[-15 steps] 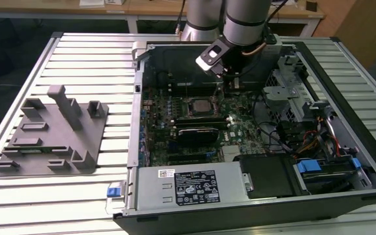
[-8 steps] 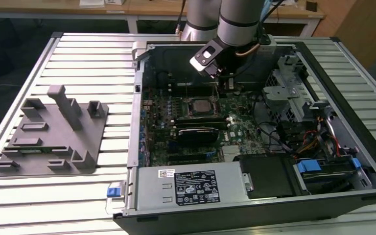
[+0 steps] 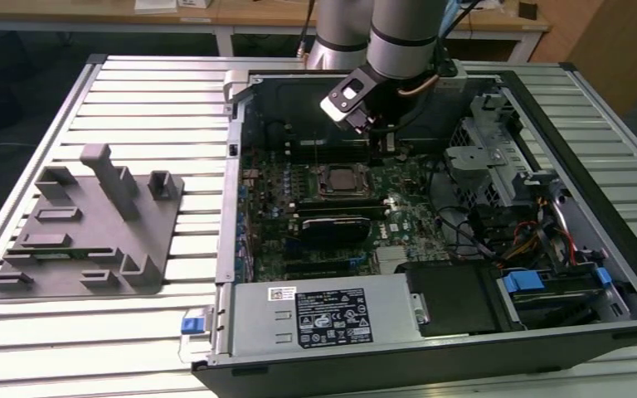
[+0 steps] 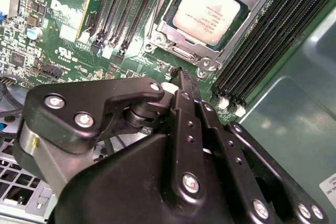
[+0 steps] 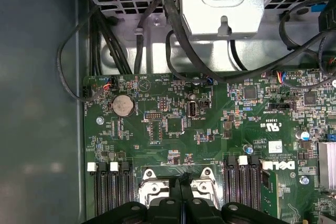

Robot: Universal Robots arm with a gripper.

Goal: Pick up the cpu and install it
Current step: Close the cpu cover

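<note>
The cpu, a square chip with a shiny silver top, lies flat inside the metal-framed socket on the green motherboard. In the exterior view the cpu sits mid-board inside the open computer case. My gripper hovers just beside the socket, apart from the chip, its two black fingers pressed together with nothing between them. In the first wrist view the gripper points down in front of the socket frame. The exterior view has the gripper just beyond the socket.
Black memory slots flank the socket on both sides. A grey plastic tray with upright posts stands on the slatted table at the exterior view's left. The power supply, drive cage and cable bundles crowd the case.
</note>
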